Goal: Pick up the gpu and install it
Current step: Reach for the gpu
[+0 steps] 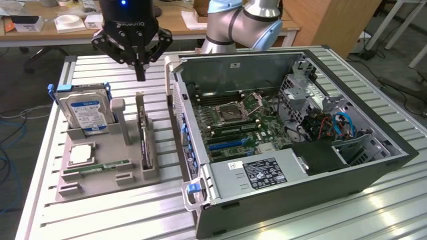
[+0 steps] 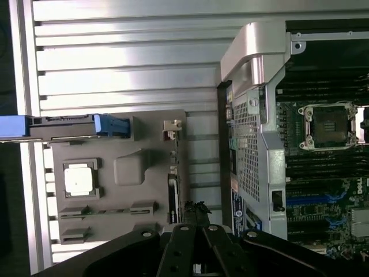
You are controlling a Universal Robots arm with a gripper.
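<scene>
Jaws pinched fully shut and holding nothing hang above the gpu, clear of it, over the slatted metal bench. The gpu stands on edge in a slot of the grey parts holder, on the side nearest the open computer case, with the blue-labelled hard drive upright toward the exterior view's left. A processor chip and a green memory stick lie flat on the holder, nearer the exterior camera than the drive.
</scene>
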